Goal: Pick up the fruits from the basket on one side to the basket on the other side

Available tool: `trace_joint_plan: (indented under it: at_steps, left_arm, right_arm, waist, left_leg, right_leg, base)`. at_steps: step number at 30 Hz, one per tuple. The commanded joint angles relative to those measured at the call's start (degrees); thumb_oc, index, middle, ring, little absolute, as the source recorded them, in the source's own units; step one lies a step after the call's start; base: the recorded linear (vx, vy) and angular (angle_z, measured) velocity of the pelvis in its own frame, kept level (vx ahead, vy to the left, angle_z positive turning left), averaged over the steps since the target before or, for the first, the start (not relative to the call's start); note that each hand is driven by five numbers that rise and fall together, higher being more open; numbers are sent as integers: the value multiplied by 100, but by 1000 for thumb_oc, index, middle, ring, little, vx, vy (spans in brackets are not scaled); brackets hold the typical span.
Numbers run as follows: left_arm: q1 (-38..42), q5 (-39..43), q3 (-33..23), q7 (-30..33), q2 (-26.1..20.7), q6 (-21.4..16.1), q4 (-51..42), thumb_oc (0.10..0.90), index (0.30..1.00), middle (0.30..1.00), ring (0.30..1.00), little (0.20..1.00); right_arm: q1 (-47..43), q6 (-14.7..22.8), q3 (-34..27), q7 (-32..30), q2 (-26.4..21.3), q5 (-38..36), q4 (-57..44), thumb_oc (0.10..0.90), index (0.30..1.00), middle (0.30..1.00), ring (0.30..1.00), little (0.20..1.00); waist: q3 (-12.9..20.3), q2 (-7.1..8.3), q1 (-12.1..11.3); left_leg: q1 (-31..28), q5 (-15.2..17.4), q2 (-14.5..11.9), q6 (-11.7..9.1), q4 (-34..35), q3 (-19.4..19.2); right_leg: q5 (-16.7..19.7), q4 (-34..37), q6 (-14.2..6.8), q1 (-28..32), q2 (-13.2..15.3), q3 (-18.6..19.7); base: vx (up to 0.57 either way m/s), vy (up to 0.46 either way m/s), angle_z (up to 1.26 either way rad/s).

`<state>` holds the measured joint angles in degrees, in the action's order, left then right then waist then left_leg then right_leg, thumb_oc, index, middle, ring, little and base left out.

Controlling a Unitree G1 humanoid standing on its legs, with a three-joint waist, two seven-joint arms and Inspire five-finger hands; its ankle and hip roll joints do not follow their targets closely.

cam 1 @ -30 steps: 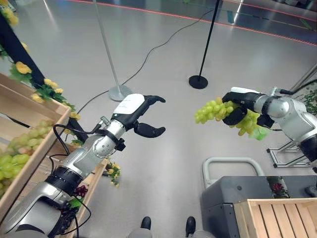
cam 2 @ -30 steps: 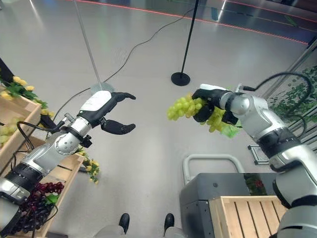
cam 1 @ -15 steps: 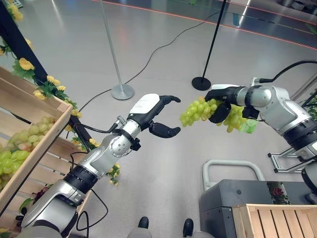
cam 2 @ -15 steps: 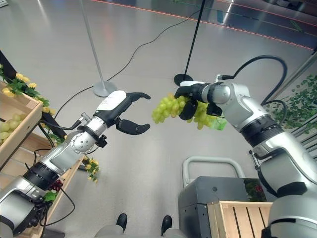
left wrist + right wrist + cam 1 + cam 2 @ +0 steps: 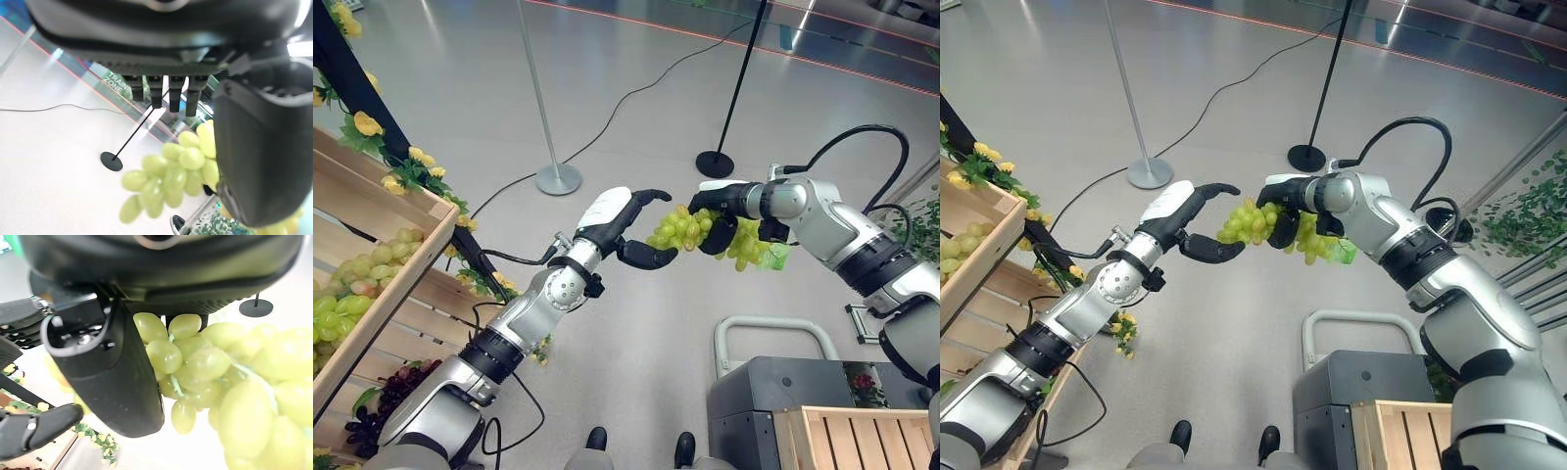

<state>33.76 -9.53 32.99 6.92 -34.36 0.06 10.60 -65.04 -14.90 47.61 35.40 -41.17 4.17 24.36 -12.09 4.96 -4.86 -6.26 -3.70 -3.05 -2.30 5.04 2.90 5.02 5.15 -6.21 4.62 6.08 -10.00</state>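
A bunch of green grapes [image 5: 744, 242] hangs in mid-air above the floor, held by my right hand [image 5: 717, 201], whose fingers and thumb are curled round it. In the right wrist view the grapes [image 5: 215, 372] show past the dark thumb. My left hand [image 5: 625, 227] is open, fingers above and thumb below, with the near tip of the bunch [image 5: 1239, 223] between them. The left wrist view has the grapes [image 5: 171, 178] close in front of the thumb. A wooden crate [image 5: 386, 269] at my left holds more green grapes [image 5: 357, 279].
A second wooden crate [image 5: 852, 436] stands on a grey cart [image 5: 764, 392] at the lower right. Dark grapes [image 5: 382, 401] lie on a lower shelf at left, with yellow flowers [image 5: 411, 166] along the rack. Two pole stands [image 5: 556, 179] [image 5: 715, 162] rise from the floor behind.
My right hand has carried the grapes leftward and my left hand has reached toward them; the bunch's tip now sits between the left hand's fingers and thumb.
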Motion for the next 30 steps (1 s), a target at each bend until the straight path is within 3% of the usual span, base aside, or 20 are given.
trace_joint_plan:
  at_steps: [1,21,30]
  left_arm:
    - [978,252,141,437,335,-223,234,800,900,900,900,900]
    - [860,30,356,238,794,491,1185,800,900,900,900,900]
    - [954,-66,417,221,913,527,1626,800,900,900,900,900]
  right_arm:
    - [-1066,69,58,-131,127,-100,27,400,300,300,300,300]
    - [-1101,-27,-137,-382,602,-343,-614,400,300,300,300,300]
    - [-1110,-65,-133,-364,715,-539,-832,400,300,300,300,300]
  waist:
    - [954,187,-112]
    - [1002,222,-17]
    - [997,225,44]
  left_leg:
    - [-28,241,-61,-147,-33,-117]
    - [20,221,-48,-115,-33,-206]
    - [23,222,-50,-109,-49,-247]
  right_leg:
    - [-217,-103,-65,317,233,-218]
    - [-208,-40,-62,280,193,-121]
    - [-211,-38,-52,266,179,-42]
  base:
    - [0,0,0]
    - [0,-1,0]
    - [-1,-1,-3]
